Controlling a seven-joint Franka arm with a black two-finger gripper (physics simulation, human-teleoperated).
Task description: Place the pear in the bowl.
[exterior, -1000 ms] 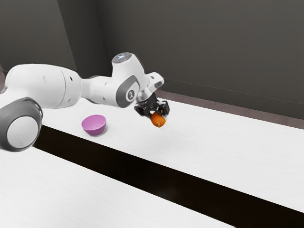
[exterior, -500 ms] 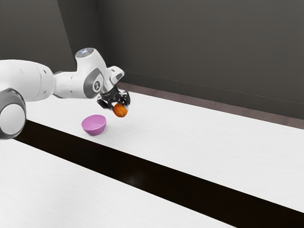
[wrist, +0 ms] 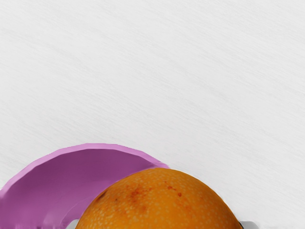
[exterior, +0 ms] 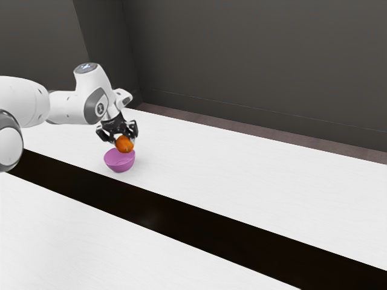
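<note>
You have the pear [exterior: 124,144] in the hand [exterior: 123,139], both fingers [wrist: 250,224] on it, one from each side; their grey tips show at its flanks in the wrist view. Fruit orange, rounded, freckled, a few reddish-brown blotches on the skin facing your wrist camera. It is up off the desk [exterior: 248,181], at the bowl [exterior: 120,167], not in it.

From the exterior view you see the pear in front of the bowl's far rim, a little toward the exterior view's right of the bowl's middle. In the wrist view it hides part of the rim and inside, and part of it reaches past the rim, over bare white desk. Whether pear and rim touch, you cannot tell from here.

Bowl: pinkish purple, upright on the white top, near the long black strip [exterior: 151,208]. Your arm [exterior: 63,107] comes in from the exterior view's left, hand tilted, fingers pointing down toward the bowl. Dark grey wall [exterior: 254,60] behind, brownish floor [exterior: 272,135] along its foot.
</note>
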